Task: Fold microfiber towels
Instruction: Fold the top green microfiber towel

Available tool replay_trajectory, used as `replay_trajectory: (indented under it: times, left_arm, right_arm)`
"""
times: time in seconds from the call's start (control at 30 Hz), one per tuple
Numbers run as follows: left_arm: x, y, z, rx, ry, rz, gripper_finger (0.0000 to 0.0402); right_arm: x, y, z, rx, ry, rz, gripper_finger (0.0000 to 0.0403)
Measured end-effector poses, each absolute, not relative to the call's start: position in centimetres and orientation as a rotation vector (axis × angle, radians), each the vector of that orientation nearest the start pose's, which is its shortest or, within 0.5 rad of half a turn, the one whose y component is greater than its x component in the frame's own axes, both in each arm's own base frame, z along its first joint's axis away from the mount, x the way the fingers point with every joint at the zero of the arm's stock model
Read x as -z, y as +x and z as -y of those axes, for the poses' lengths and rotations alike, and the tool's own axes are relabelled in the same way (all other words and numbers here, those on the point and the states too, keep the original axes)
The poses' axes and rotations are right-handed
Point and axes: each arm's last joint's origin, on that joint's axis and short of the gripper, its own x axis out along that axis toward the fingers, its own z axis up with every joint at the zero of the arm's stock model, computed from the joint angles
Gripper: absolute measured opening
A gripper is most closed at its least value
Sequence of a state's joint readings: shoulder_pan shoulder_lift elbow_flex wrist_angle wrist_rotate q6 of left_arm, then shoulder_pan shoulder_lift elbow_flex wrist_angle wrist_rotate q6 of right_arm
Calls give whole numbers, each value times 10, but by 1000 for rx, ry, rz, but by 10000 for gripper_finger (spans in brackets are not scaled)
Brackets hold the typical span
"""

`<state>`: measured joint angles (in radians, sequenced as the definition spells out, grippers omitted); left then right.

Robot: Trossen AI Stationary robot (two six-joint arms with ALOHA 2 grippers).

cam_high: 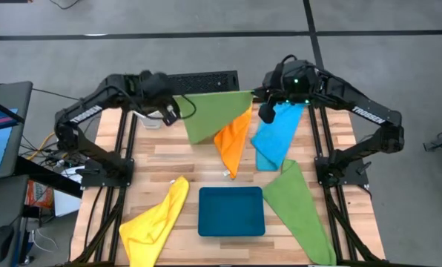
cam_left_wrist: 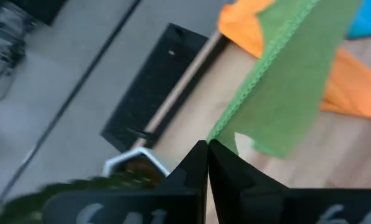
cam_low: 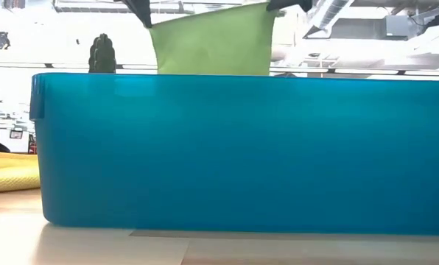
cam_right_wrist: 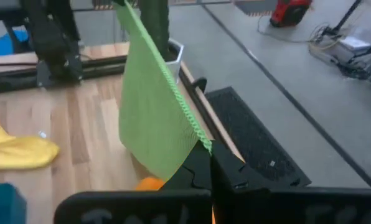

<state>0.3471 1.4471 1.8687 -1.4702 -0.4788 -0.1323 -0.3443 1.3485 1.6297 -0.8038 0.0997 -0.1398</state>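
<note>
I have one green towel (cam_high: 210,113) lifted and stretched between my left gripper (cam_high: 170,113) and right gripper (cam_high: 262,104), each pinched shut on a top corner. No towel is folded yet: orange towel (cam_high: 234,141) and blue towel (cam_high: 276,133) lie crumpled below the grippers, yellow towel (cam_high: 156,222) and second green towel (cam_high: 299,208) nearer the teal tray (cam_high: 231,211)

A: Where is the high camera sitting?
B: It is looking straight down on the whole tabletop (cam_high: 206,159). The low one is sitting at surface level, pressing close against the teal tray (cam_low: 234,151), which is filling most of its picture.

A: And the wrist cameras?
B: Each is peering forward past its own dark fingers. All four are sharing the raised green towel (cam_high: 210,111), hanging above the tabletop's far edge.
</note>
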Motion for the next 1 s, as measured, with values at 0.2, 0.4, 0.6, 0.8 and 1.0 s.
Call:
replay_trajectory:
  times: [0.2,0.4,0.6,0.8,1.0]
  left_arm:
    - [-449,200,-127,-883,45,-1021,1]
    - [-450,190,-169,-960,55,-993,1]
    - [-443,185,-180,-652,-169,-888,1]
    - [-413,209,-185,-422,-144,-837,53]
    - [-361,239,-197,-315,-141,-698,145]
  right_arm:
    - [-432,251,110,576,-163,-625,9]
    - [-415,269,149,639,-216,-660,10]
    - [-422,269,152,623,-205,-668,9]
    - [-420,271,137,573,-173,-693,11]
    - [-413,274,121,526,-140,-754,12]
